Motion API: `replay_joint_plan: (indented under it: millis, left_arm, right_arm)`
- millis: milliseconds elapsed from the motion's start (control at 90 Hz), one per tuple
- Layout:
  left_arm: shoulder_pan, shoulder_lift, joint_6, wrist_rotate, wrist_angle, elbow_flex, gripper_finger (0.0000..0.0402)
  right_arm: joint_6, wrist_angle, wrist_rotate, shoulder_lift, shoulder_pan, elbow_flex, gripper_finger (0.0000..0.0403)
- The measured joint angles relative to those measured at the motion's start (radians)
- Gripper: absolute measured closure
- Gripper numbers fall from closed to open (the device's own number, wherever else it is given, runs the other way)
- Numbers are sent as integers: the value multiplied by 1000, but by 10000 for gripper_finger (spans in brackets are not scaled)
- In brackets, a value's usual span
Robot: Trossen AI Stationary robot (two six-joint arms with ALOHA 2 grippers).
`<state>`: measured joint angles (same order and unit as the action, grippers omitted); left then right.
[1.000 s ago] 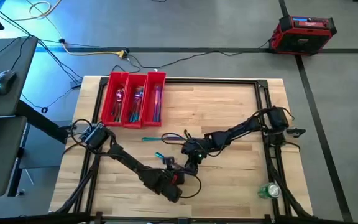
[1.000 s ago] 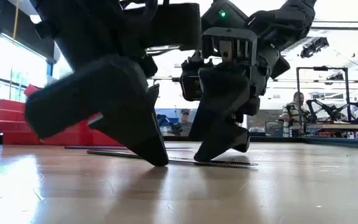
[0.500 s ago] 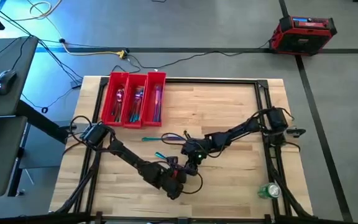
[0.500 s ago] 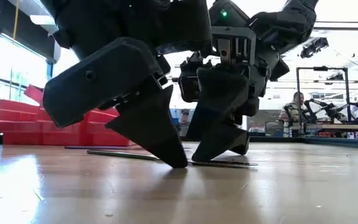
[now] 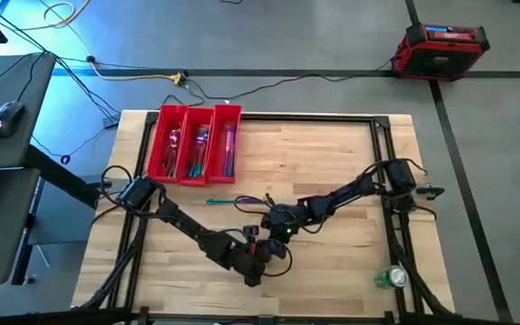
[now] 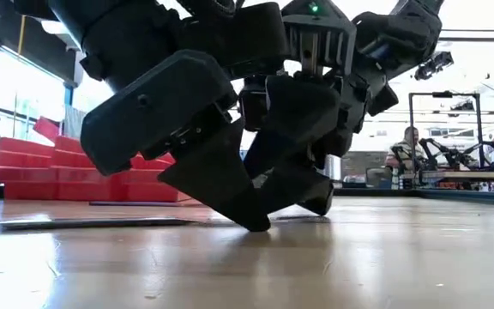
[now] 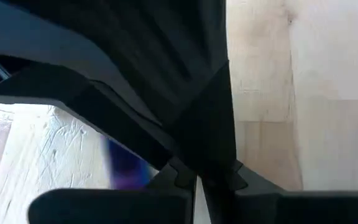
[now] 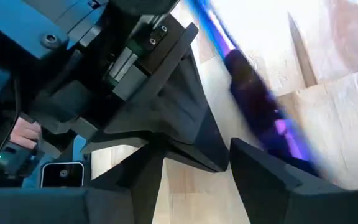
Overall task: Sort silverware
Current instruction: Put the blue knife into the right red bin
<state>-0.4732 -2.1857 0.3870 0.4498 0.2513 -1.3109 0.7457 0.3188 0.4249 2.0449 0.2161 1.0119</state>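
Note:
A slim iridescent piece of silverware lies flat on the wood; it shows blue-purple in the right wrist view and beside the finger in the left wrist view. My left gripper is shut, its tips down on the table. My right gripper stands open right behind it, one finger next to the piece. One more piece, teal at one end and purple at the other, lies flat farther back. The red tray at the far left holds sorted pieces. My left gripper presses its shut fingertips down at a slant onto the table top, close to the piece's end. I cannot tell whether they touch the piece. My right gripper has one finger beside the piece; whether it touches cannot be told.
A green can lies at the table's near right corner. A black frame rail runs around the table top. The two arms cross close together at mid-table. Bare wood stretches across the far right.
My left gripper has slid along the table toward the right edge, up against my right gripper, staying shut with its tips down. The silverware piece under them has slid along the wood toward the table's left. My right gripper has risen slightly.

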Motion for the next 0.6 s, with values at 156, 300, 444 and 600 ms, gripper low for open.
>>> replay_joint_plan:
  millis: [156,300,444,600]
  left_arm:
    - [-13,15,9,-6,30,-18,401]
    - [-42,38,46,-4,89,-56,401]
    - [-74,71,140,-24,191,-57,402]
    - [-104,97,260,-50,326,-59,402]
  right_arm:
    - [-26,-16,6,-19,-29,-1,227]
    - [-57,-69,-5,-62,-66,-1,227]
    - [-87,-91,-43,-75,-127,2,227]
    - [-139,-109,-32,-74,-191,2,227]
